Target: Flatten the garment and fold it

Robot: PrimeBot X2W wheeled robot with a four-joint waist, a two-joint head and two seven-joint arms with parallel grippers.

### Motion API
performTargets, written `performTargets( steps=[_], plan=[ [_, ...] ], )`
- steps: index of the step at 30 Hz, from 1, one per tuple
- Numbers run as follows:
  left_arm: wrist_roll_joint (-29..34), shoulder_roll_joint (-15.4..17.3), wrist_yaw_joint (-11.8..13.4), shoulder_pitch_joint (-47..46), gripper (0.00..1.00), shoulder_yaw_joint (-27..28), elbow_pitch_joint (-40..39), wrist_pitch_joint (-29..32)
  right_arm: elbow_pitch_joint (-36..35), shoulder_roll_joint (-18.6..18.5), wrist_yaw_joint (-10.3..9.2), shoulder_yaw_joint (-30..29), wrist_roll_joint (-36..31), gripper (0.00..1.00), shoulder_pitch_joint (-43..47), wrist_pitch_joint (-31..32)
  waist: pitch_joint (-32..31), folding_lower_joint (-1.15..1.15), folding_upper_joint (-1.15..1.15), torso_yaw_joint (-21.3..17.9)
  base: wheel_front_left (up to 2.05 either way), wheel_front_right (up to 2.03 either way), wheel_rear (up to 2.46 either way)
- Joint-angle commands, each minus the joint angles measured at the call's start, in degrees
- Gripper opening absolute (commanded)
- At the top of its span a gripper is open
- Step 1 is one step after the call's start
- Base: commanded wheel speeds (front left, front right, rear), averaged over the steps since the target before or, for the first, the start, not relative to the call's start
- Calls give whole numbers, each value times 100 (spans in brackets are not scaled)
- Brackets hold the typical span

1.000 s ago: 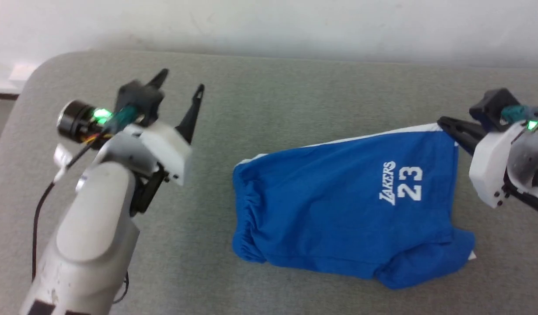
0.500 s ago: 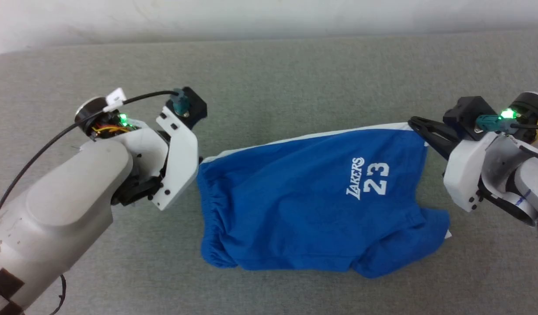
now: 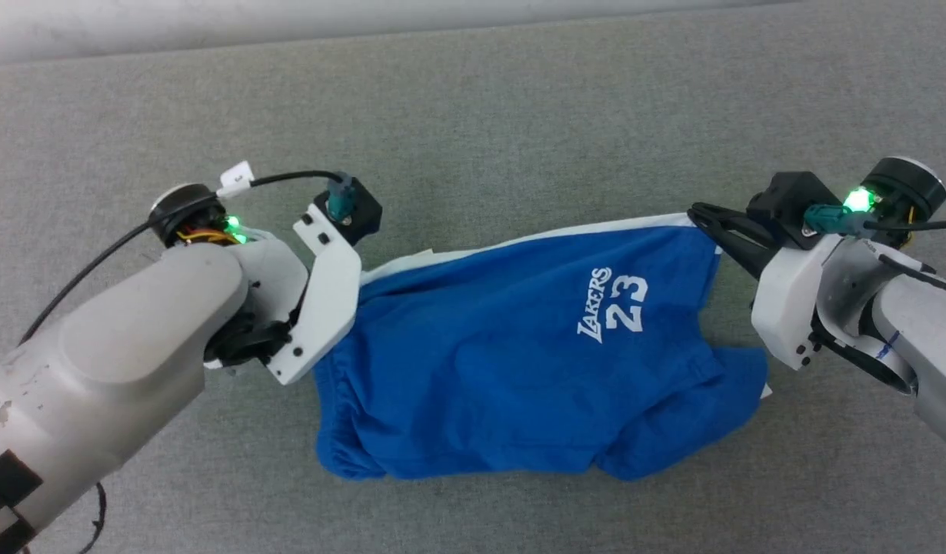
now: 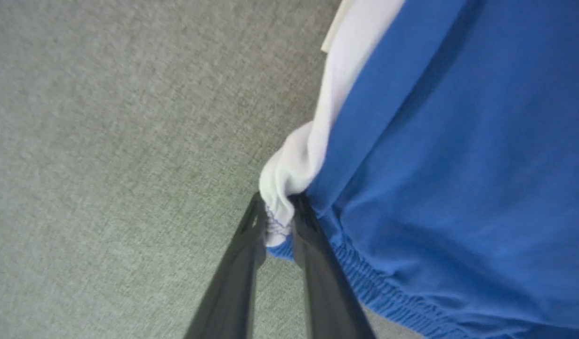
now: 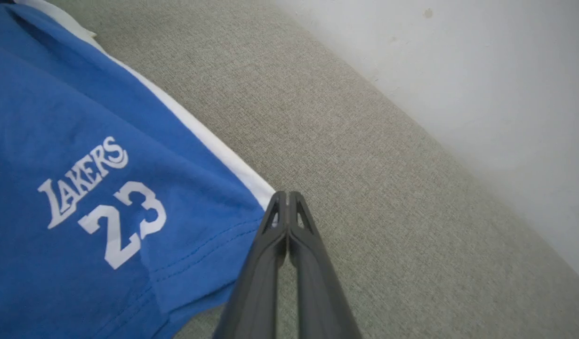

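My two arms are angling in over one garment [image 3: 519, 354] on the grey pad [image 3: 473, 115]. Left gripper [image 4: 276, 221] is clamping its waistband corner; right gripper [image 5: 285, 197], jaws together, is pinching its hem corner.

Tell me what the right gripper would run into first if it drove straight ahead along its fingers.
Most likely the grey tabletop just beyond its tips: the right gripper, shut on the garment's white-striped corner, angles toward bare cloth, with the white wall farther on. Depth is unclear.

Grey felt-like tabletop [image 3: 473, 100]; plain white wall [image 5: 482, 70] behind far edge.
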Motion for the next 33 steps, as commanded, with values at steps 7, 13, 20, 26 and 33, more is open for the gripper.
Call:
performTargets(
  steps=[7,13,20,26,33],
  plan=[
    [-217,-3,4,-65,0,-98,197,-1466,389,223,-13,-539,-455,0,-33,-899,-612,0,0,174,0,0,0],
    [-64,-134,10,-411,0,274,766,-2924,723,497,-13,-1273,-1012,0,-126,-1436,-1005,0,0,289,0,0,0],
    [174,-505,325,-1060,0,776,1376,-3968,932,721,-13,-1985,-1345,0,-837,-1504,-972,0,0,347,0,0,0],
    [585,-789,738,-2100,0,1117,1701,-4530,967,831,-13,-2332,-1763,0,-1938,-1310,-409,0,0,366,0,0,0],
    [860,-1199,1011,-3390,0,1435,2069,-4828,1247,861,-13,-2657,-2195,0,-3470,-1278,401,0,0,416,0,0,0]
  ],
)
